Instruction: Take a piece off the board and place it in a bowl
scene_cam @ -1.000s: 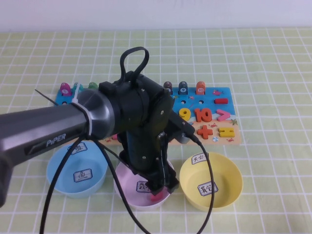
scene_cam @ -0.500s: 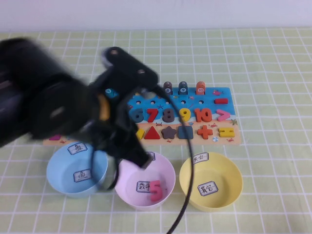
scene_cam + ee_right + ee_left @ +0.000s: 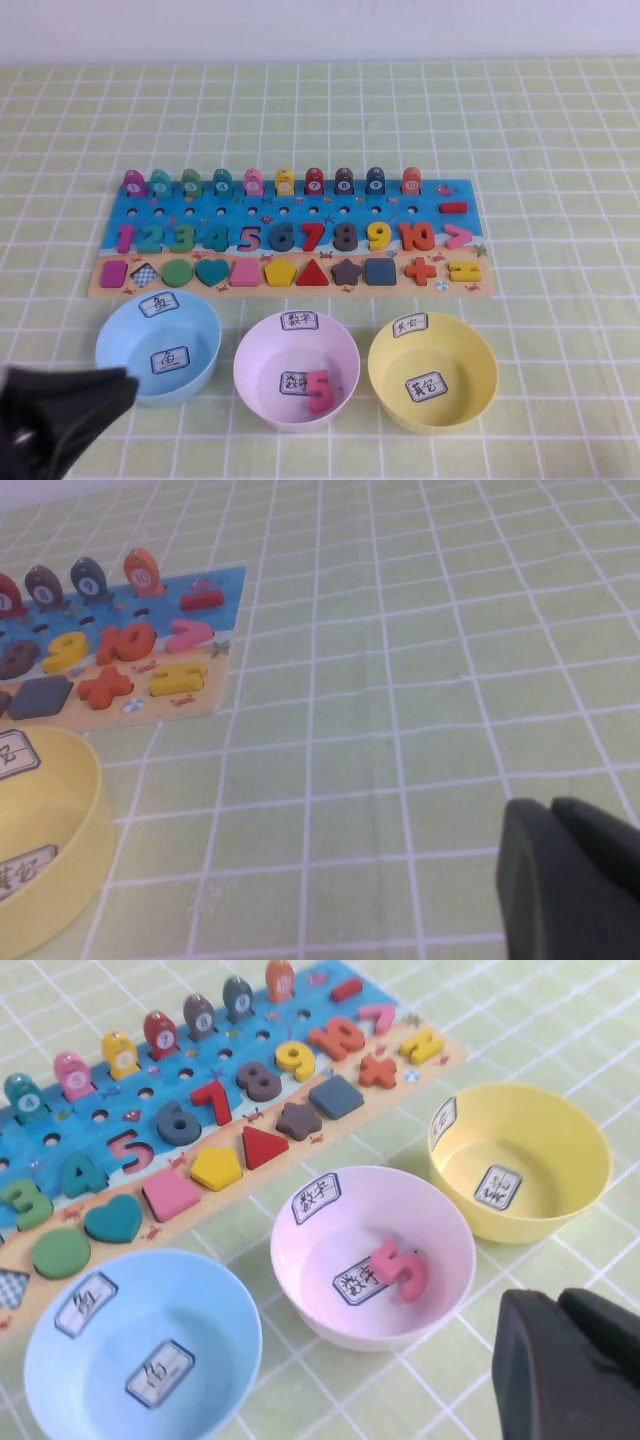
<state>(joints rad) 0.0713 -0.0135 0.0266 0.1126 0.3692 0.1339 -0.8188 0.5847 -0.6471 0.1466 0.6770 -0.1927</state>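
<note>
Pink-red "5" piece [image 3: 319,389] lies in pink bowl [image 3: 262,352], one of three bowls. Left gripper [image 3: 570,1370] raised near them, right gripper [image 3: 570,885] off the board [image 3: 470,285]; cannot tell either's fingers.

Bright even light, soft shadows, sharp focus

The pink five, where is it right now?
In the high view, the pink 5 lies inside the pink bowl, the middle one, between the blue bowl and the yellow bowl.

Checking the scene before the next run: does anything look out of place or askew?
Only the pink-red 5: it lies tilted in the pink bowl, against a label, off the board. Left gripper sits near the blue bowl, right gripper over bare mat; nothing spilled or damaged.
</note>
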